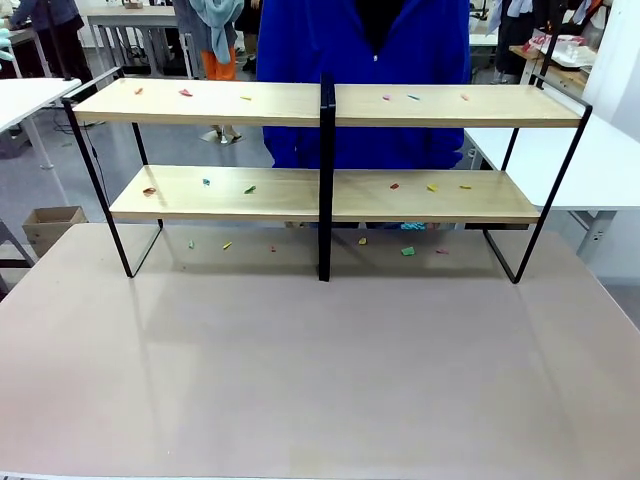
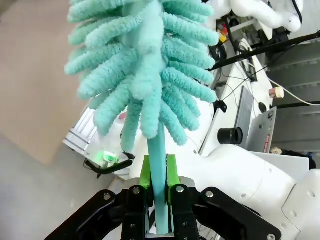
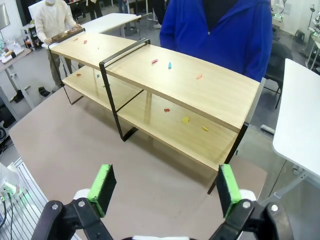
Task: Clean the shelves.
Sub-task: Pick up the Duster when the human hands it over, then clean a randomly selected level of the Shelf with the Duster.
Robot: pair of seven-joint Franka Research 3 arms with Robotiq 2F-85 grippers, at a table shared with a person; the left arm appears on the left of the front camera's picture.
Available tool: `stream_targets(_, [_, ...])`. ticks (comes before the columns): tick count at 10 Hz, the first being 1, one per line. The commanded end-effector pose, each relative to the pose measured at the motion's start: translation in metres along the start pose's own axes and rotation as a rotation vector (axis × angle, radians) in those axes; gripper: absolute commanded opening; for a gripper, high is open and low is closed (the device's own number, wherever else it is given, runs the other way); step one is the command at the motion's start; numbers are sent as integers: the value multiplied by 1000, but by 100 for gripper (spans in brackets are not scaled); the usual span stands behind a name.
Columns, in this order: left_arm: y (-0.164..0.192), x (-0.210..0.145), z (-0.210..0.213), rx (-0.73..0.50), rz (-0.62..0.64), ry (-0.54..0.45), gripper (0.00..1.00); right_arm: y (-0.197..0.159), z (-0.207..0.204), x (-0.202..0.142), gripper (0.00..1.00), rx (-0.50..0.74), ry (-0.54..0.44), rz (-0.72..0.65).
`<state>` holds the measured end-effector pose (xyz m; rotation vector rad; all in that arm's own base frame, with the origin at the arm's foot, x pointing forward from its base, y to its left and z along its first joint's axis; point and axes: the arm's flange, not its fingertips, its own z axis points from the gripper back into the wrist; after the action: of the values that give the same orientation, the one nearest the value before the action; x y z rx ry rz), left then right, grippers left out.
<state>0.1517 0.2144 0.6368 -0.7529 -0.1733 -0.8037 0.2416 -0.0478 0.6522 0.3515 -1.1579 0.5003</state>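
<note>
So the surface (image 1: 300, 380) is a big grey-brown tabletop, mostly bare on the near side, in a busy workshop-type room. There's a white table (image 1: 30, 95) off its left edge, another white table (image 1: 600, 160) off the right, and a cardboard box (image 1: 52, 225) on the floor by the far left corner. The shelves (image 1: 330, 195) stand toward the far edge with the long axis running side to side, parallel to that edge, reaching nearly from the left edge to the right. The open front faces the near edge, both wood boards are level, and the black post is in the middle. Little coloured scraps (image 1: 186, 92) are dotted over both boards, plus a few on the surface under the lower one. A person in a blue jacket (image 1: 380, 60) stands right behind the far edge. The left pincer (image 2: 159, 172) is pinching the handle of a fluffy teal duster (image 2: 145, 75), whose head sticks out past the fingertips. The right pincer (image 3: 165, 187) is spread wide with nothing in it, looking down at the shelves' right end.
</note>
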Motion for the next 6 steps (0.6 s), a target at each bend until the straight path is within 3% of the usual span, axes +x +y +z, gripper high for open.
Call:
stream_targets(1, [-6, -2, 0, -6, -24, -4, 0, 1, -1, 1, 100, 1, -1, 0])
stream_targets(6, [-6, -2, 0, -6, -24, -4, 0, 1, -1, 1, 100, 1, -1, 0])
